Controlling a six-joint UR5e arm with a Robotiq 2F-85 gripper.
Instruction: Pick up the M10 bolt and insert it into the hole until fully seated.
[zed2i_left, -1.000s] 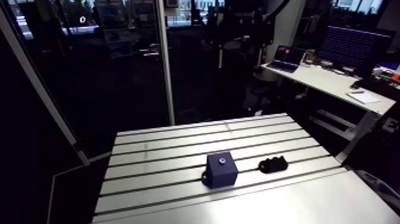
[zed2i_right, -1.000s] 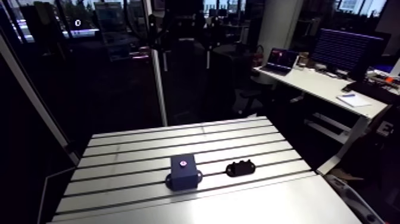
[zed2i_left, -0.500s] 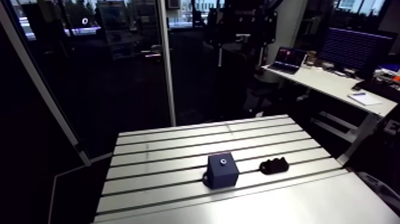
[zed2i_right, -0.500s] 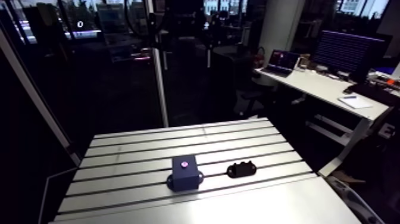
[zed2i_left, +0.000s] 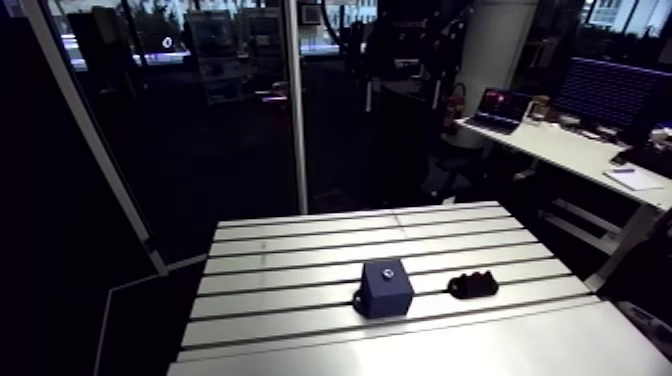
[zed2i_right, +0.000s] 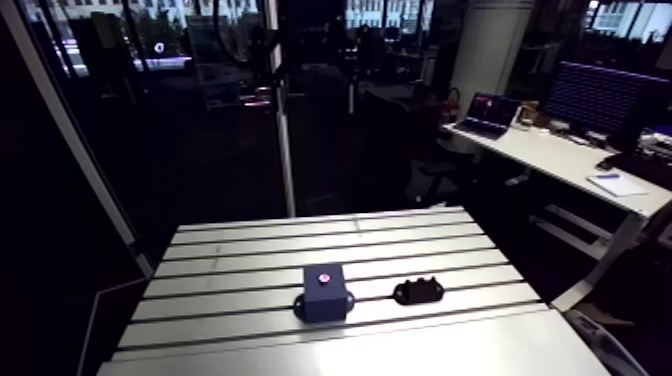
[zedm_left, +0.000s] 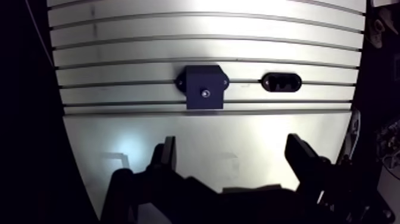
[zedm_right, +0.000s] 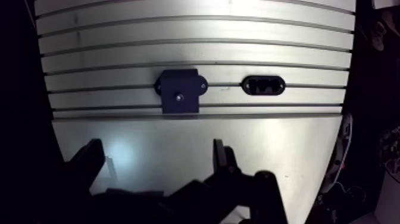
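Observation:
A dark blue block with side tabs stands on the slotted aluminium table. A small shiny round spot marks its top face; I cannot tell whether it is a hole or a bolt head. Beside the block lies a black oval holder with two recesses. In the arm view the block sits mid-table and the holder to its right. My gripper hangs high above the smooth front part of the table, short of the block. It is open, with only bare table between its fingers.
The table's slotted part runs across behind and under the block, and a smooth plate covers the near part. The table edges drop off into darkness on both sides. A tall post stands behind the table.
The whole arm view has shifted a little, so the camera moved. The block and the holder keep their places on the table.

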